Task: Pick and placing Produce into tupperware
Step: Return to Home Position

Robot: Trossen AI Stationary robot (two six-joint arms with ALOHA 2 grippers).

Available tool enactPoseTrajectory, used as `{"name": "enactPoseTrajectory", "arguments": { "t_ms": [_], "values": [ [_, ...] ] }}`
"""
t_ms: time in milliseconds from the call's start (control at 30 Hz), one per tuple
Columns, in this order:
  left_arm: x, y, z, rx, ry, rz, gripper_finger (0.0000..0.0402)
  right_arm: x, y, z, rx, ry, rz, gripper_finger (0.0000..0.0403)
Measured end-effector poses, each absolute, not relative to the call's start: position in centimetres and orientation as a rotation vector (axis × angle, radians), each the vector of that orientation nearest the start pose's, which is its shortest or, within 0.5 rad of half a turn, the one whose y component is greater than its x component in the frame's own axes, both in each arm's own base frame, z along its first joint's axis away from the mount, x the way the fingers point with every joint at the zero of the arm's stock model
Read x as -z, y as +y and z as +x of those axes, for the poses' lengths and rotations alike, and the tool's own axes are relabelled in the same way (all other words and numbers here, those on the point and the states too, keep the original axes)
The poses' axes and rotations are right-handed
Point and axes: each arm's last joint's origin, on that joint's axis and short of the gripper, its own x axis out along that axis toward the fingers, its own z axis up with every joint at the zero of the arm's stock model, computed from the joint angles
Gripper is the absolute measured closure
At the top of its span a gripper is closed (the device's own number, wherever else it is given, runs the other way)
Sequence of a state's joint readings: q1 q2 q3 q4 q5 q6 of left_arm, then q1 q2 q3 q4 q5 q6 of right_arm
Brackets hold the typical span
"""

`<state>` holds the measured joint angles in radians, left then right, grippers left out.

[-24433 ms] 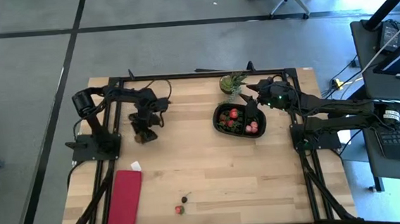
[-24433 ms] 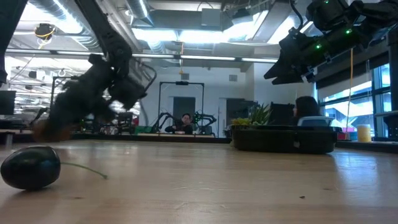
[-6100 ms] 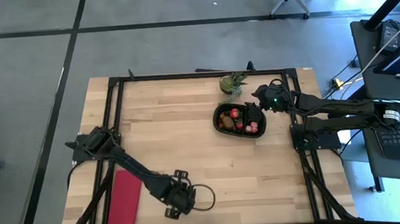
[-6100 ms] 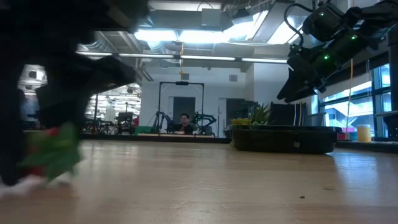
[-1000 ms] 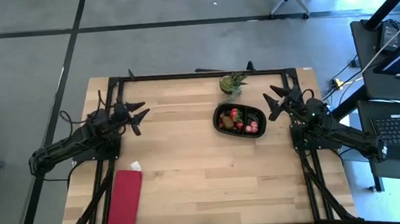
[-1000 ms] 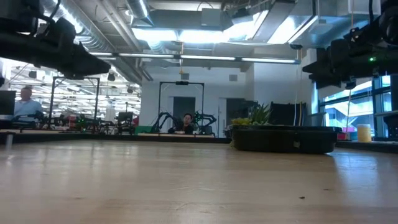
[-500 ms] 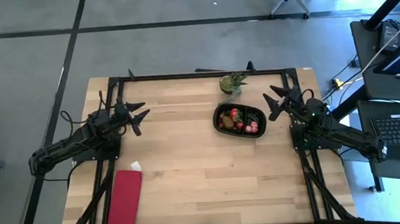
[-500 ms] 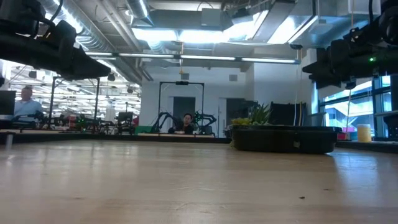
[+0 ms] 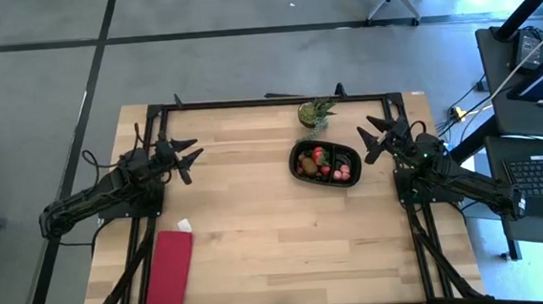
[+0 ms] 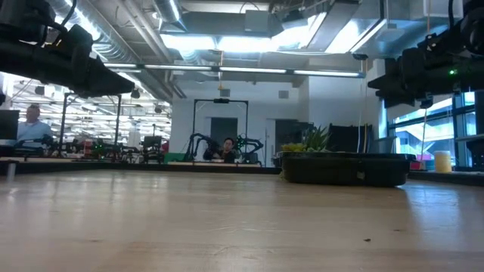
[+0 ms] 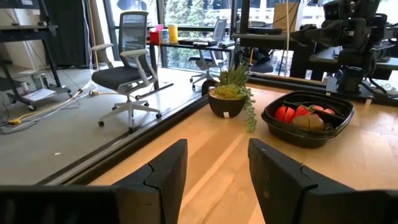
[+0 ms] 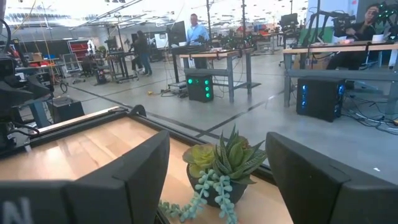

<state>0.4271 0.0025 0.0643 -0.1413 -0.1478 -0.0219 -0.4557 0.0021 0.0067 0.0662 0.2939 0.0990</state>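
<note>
While my 2 arms sit at the high view's left and right edges, my left gripper [image 9: 187, 154] and right gripper [image 9: 367, 138] are both spread apart, holding nothing. The tupperware [image 9: 297, 156] lies right of centre, its long axis running upper left to lower right, with the produce [image 9: 328, 163] inside.

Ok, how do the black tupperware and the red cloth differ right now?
The tupperware is a black oval with a raised rim; the red cloth is a flat rectangle. The tupperware holds the produce; the red cloth carries nothing. The tupperware sits on the right half of the table, the red cloth at its left edge. Both rest on the table.
</note>
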Motion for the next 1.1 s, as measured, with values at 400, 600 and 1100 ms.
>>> {"name": "enactPoseTrajectory", "arguments": {
  "t_ms": [400, 600, 1100],
  "values": [
    [-17.15, 4.24, 8.28, -0.575, 0.073, -0.033, 0.0229, -17.19, -4.98, 8.25, 0.745, -0.109, 0.089, 0.0135],
    [-17.15, 4.24, 8.28, -0.575, 0.073, -0.034, 0.0236, -17.19, -4.98, 8.25, 0.745, -0.110, 0.089, 0.0135],
    [-17.15, 4.24, 8.28, -0.575, 0.073, -0.033, 0.0230, -17.19, -4.98, 8.25, 0.745, -0.110, 0.089, 0.0135]
  ]
}}
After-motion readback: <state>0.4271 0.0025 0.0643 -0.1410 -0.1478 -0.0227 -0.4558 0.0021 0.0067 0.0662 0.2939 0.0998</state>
